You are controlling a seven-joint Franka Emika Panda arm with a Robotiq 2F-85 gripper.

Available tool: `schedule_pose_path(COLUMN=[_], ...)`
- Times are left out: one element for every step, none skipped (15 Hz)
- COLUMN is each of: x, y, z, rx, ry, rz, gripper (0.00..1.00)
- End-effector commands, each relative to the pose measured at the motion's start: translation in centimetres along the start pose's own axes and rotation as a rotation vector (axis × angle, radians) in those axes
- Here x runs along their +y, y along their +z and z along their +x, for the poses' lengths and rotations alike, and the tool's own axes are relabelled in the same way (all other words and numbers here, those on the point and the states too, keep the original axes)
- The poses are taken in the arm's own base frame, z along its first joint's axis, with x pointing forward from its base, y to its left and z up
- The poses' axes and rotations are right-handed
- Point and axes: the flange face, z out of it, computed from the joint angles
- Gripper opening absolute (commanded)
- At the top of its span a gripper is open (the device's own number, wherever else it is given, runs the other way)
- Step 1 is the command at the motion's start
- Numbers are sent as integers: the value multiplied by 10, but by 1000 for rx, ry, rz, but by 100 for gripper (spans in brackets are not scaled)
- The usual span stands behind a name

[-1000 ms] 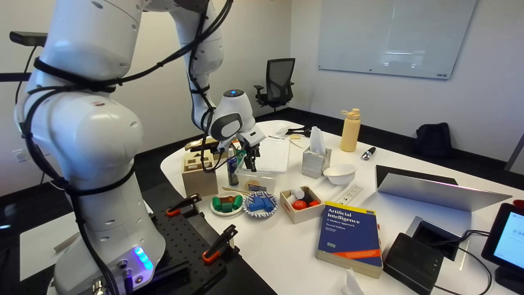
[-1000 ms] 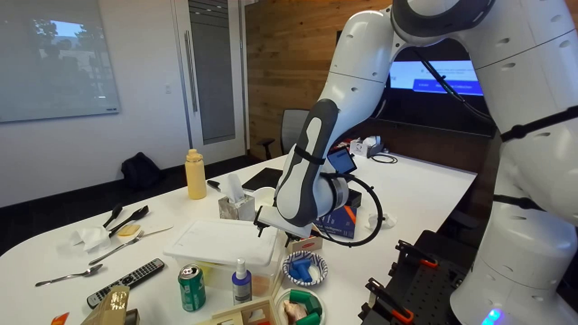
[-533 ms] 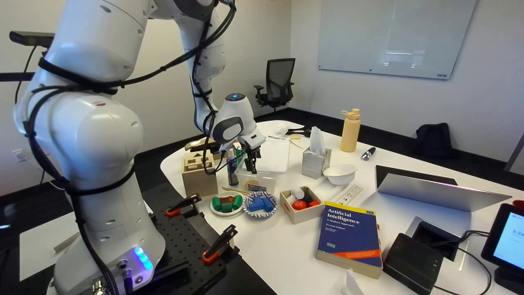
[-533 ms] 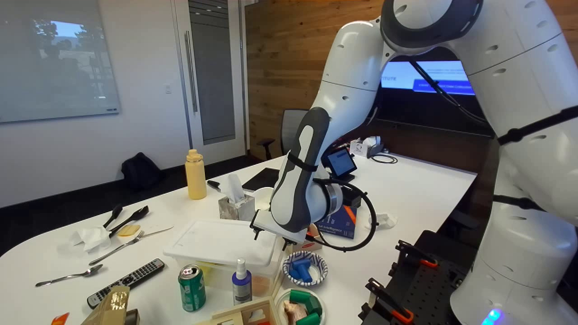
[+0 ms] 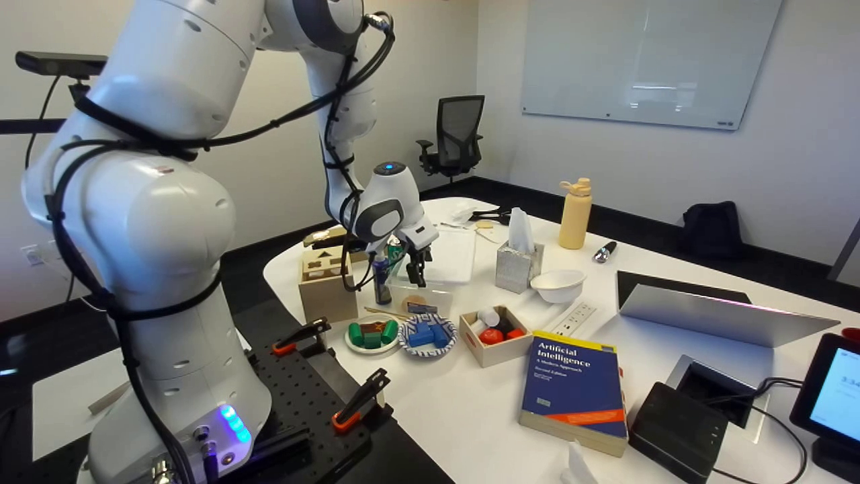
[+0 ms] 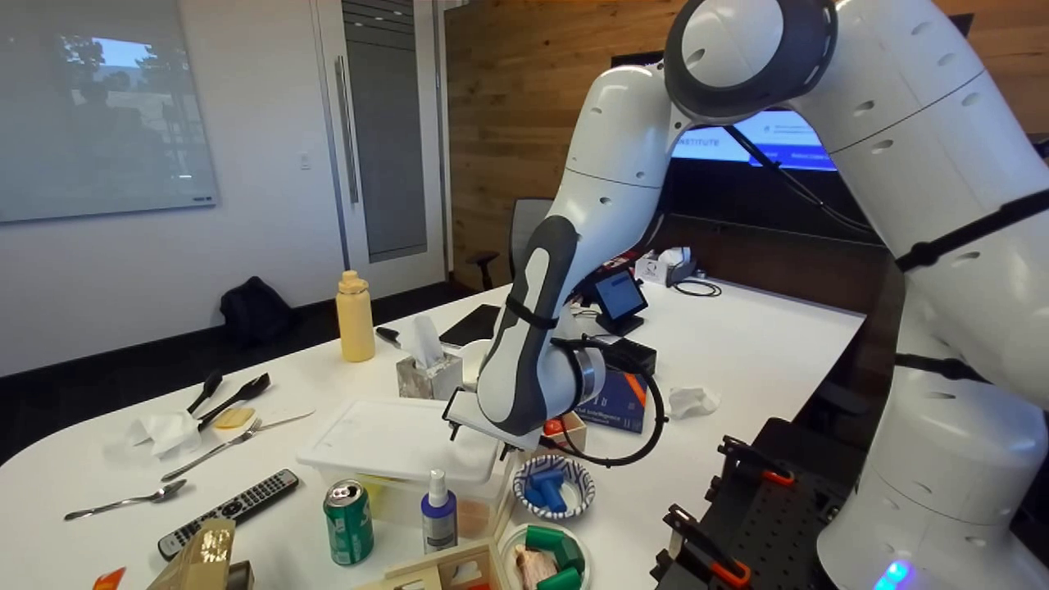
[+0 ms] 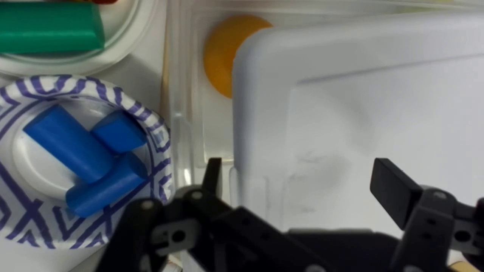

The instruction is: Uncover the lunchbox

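Note:
The lunchbox is a clear plastic box (image 6: pixel 483 518) with a white lid (image 6: pixel 401 438). In the wrist view the lid (image 7: pixel 340 94) lies shifted and slightly skewed. A strip of the box by its clear wall (image 7: pixel 181 87) is uncovered, with an orange round thing (image 7: pixel 223 53) inside. My gripper (image 7: pixel 302 177) is open and empty. Its left finger (image 7: pixel 213 175) is over the gap between the box wall and the lid's edge; the right finger (image 7: pixel 395 190) is over the lid. I cannot tell whether either touches. The gripper also shows in both exterior views (image 5: pixel 418 272) (image 6: pixel 478 442).
A patterned bowl (image 5: pixel 430 353) with blue blocks and a plate (image 5: pixel 371 351) with green blocks stand close to the box. A spray bottle (image 6: pixel 438 524) and green can (image 6: pixel 348 528) stand beside it. A tissue box (image 5: pixel 514 269) and wooden tray (image 5: pixel 500 353) are nearby.
My gripper has moved down and, in an exterior view, to the left, closer to the lid's end. The lid and box look unmoved.

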Motion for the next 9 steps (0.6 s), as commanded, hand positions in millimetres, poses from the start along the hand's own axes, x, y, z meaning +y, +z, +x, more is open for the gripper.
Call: schedule_pose_path(x=[-16,-21,-25,-30,-33,-37,-40,-44,-47], y=[6,7,7,9,11,13,15,18,21], z=[-2,-3,-3,-4,-5,-6,-7,-8,-10], rx=[14,16,15,16,16,15,14,11,8], ry=[23,27,29,26,25,23,22,19,16], rz=[47,60,68,78,84,90,96,99,103], gripper=[100,100,100,100,100,100,100,100,100])
